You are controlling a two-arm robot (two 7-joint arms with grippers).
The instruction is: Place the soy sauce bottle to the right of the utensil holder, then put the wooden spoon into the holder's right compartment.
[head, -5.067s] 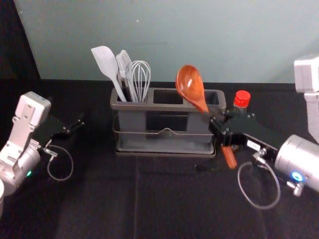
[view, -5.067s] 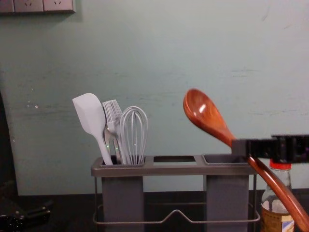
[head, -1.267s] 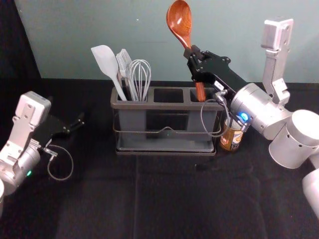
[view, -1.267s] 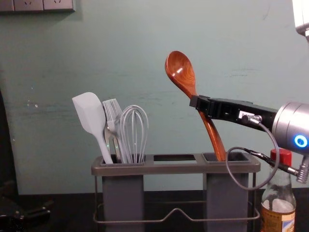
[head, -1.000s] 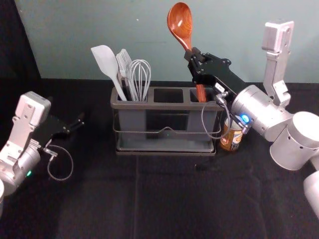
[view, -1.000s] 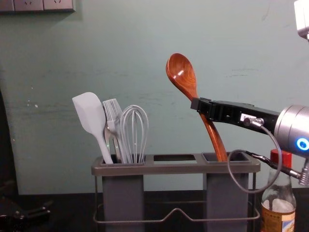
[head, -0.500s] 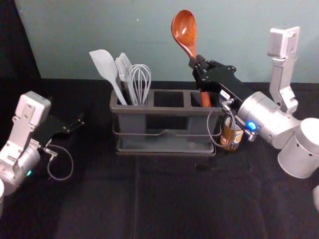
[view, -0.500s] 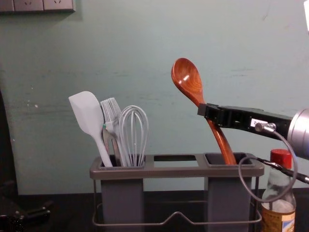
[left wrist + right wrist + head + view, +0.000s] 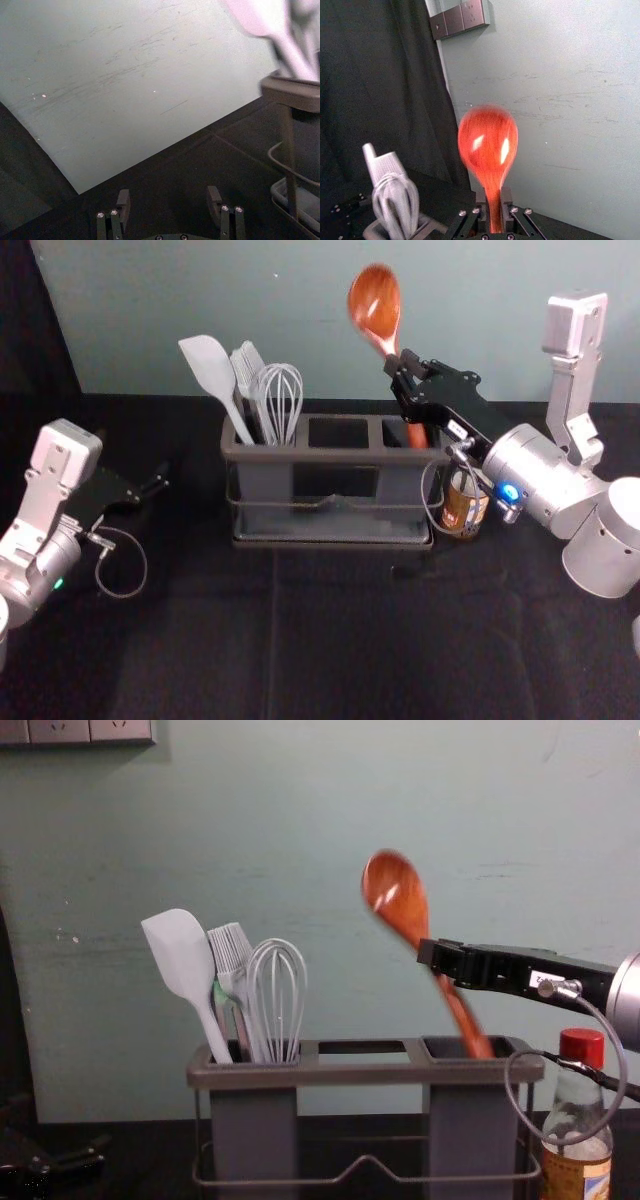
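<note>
Near the desk's [image 9: 350, 640] back edge, the right end effector [image 9: 393, 364] is just letting go of the leaning wooden spoon's handle, and the low end dips into the utensil holder's [image 9: 340, 455] right compartment [image 9: 472, 1120], where the rim hides the tip. The soy sauce bottle [image 9: 578, 1166] stands just right of the holder, partly hidden by a cable, its bottom cut off in the chest view. Toward the desk's left edge, the left end effector [image 9: 162, 483] is empty, fingers [image 9: 214, 199] wide apart.
</note>
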